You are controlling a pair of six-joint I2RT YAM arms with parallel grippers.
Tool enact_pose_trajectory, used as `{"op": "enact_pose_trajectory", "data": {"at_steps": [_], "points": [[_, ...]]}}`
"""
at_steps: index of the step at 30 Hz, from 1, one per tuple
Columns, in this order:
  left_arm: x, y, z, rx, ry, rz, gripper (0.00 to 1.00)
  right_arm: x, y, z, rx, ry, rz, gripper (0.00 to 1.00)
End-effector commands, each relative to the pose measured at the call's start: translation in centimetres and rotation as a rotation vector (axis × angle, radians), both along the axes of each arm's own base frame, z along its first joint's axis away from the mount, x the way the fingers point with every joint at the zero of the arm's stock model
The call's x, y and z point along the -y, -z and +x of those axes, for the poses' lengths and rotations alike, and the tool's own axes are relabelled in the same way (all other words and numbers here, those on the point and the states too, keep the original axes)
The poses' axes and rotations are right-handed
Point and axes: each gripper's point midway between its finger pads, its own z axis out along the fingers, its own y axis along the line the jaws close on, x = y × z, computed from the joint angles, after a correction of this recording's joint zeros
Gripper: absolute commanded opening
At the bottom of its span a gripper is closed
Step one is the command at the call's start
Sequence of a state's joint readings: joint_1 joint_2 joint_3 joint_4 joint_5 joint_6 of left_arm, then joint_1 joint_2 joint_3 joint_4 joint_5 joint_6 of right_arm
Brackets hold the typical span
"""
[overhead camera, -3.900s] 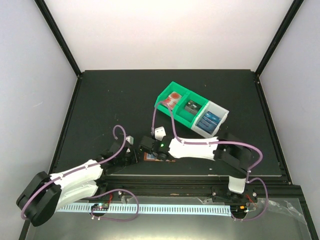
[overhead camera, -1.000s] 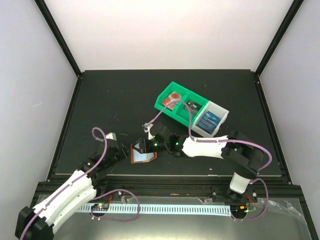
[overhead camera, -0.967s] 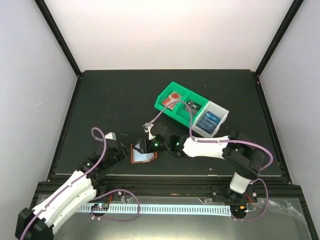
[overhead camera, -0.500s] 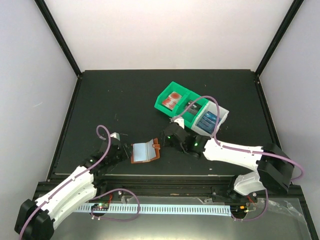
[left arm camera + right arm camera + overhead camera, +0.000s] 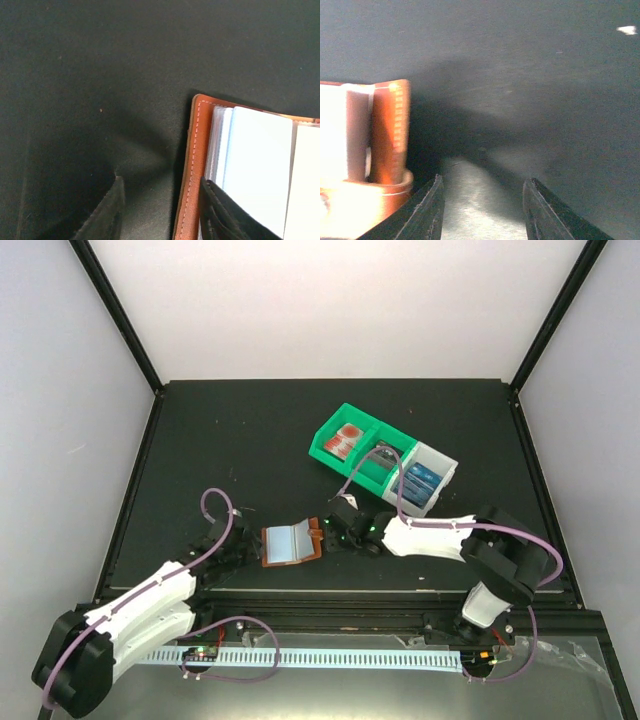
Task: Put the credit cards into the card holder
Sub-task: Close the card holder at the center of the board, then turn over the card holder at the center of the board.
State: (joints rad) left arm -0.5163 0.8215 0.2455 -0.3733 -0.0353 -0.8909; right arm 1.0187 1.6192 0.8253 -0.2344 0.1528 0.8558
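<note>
Card holder point(image 5: 292, 543) open on desk point(image 5: 220, 440); left tool point(image 5: 160, 200), right tool point(image 5: 482, 200) both spread, empty.
I'd pin its edge with the left, then send the right for credit cards point(image 5: 347, 440).

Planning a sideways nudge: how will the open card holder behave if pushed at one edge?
Likely floppy: the card holder lies open, hinged, one leather edge rising off the table in the right wrist view, so it may fold rather than slide. Thin and flat, it probably feels light.
</note>
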Motion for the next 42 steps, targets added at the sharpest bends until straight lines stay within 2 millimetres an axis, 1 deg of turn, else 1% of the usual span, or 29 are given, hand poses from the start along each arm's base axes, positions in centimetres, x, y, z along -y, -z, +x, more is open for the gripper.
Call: {"op": "enact_pose_trajectory", "data": {"at_steps": [1,4,8,12,13,16,20,23,28,32,37,42], "points": [[0.2,-0.8,0.9,0.026,-0.014,-0.010,0.37,-4.0,-2.1,-0.2,0.003,-0.126,0.149,0.46],[0.0,-0.5,0.8,0.014,-0.018,-0.002,0.27,-5.2,-2.3,-0.6,-0.011,-0.169,0.190,0.46],[0.2,0.0,0.7,-0.009,-0.008,0.002,0.18,-6.6,-2.7,-0.9,-0.025,-0.218,0.244,0.47],[1.0,0.3,0.7,-0.021,0.026,-0.019,0.04,-7.8,-3.0,-1.2,-0.037,-0.257,0.279,0.47],[1.3,0.4,0.7,-0.025,0.036,-0.028,0.02,-8.1,-3.0,-1.3,-0.042,-0.268,0.288,0.47],[2.1,0.4,0.6,-0.028,0.064,-0.069,0.02,-9.2,-3.1,-1.4,-0.058,-0.295,0.324,0.47],[3.5,0.3,0.4,-0.026,0.105,-0.144,0.02,-10.5,-2.6,-1.8,-0.100,-0.319,0.354,0.48],[4.2,0.2,0.3,-0.027,0.127,-0.180,0.01,-10.4,-1.5,-1.8,-0.138,-0.293,0.334,0.48],[4.8,0.3,0.2,-0.032,0.150,-0.207,0.02,-9.6,1.1,-2.1,-0.218,-0.216,0.284,0.49],[5.1,0.5,0.1,-0.037,0.159,-0.221,0.02,-9.4,2.2,-2.5,-0.262,-0.194,0.289,0.49],[5.5,0.8,-0.1,-0.048,0.174,-0.240,0.02,-10.5,1.9,-3.4,-0.318,-0.225,0.401,0.52],[5.8,0.9,-0.2,-0.052,0.186,-0.258,0.01,-11.8,0.2,-4.2,-0.354,-0.276,0.565,0.52]]}}
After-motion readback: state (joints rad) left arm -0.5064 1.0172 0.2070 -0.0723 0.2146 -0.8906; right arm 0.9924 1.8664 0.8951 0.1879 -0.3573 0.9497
